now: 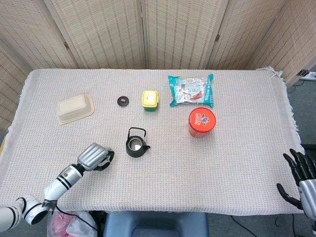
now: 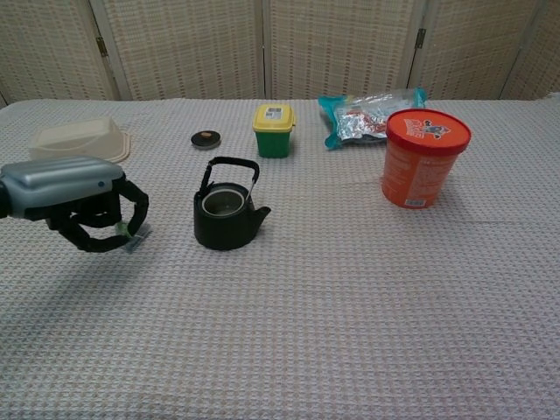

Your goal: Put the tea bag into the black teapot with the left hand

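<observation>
The black teapot (image 1: 136,146) (image 2: 227,214) stands open near the table's middle, handle upright, with its small round lid (image 1: 123,100) (image 2: 206,138) lying farther back. My left hand (image 1: 96,157) (image 2: 80,199) hovers above the cloth to the left of the pot, fingers curled, pinching a small tea bag (image 2: 133,234) with a green tag that hangs below them. In the head view the tea bag is hidden under the hand. My right hand (image 1: 302,178) shows at the table's right front edge, fingers spread and holding nothing.
A yellow-lidded green box (image 1: 150,100) (image 2: 274,129), a foil snack packet (image 1: 190,90) (image 2: 367,114) and an orange tub (image 1: 201,122) (image 2: 423,158) stand behind and right of the pot. A cream food container (image 1: 74,108) (image 2: 74,143) sits at the left.
</observation>
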`<control>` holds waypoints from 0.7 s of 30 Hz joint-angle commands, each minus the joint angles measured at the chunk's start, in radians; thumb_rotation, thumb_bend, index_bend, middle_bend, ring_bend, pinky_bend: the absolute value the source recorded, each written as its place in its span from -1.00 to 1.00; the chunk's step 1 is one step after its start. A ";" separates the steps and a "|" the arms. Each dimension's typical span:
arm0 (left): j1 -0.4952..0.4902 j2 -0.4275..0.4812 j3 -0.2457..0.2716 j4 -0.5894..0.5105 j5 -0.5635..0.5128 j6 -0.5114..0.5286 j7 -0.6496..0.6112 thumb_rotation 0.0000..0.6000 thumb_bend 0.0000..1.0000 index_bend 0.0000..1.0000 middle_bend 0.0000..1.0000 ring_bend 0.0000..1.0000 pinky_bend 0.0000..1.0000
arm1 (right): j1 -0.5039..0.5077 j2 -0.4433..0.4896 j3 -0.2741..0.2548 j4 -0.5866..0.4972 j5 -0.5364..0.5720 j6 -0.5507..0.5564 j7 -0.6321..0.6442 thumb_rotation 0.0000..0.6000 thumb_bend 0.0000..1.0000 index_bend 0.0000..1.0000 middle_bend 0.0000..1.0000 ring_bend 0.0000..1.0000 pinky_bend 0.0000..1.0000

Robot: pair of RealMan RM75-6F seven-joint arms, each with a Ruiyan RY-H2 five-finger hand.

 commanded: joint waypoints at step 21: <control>-0.203 0.227 -0.234 -0.374 -0.346 -0.129 0.553 1.00 0.00 0.19 1.00 1.00 1.00 | 0.016 0.024 0.006 -0.005 0.042 -0.037 0.069 1.00 -0.49 -1.00 -1.00 -1.00 -1.00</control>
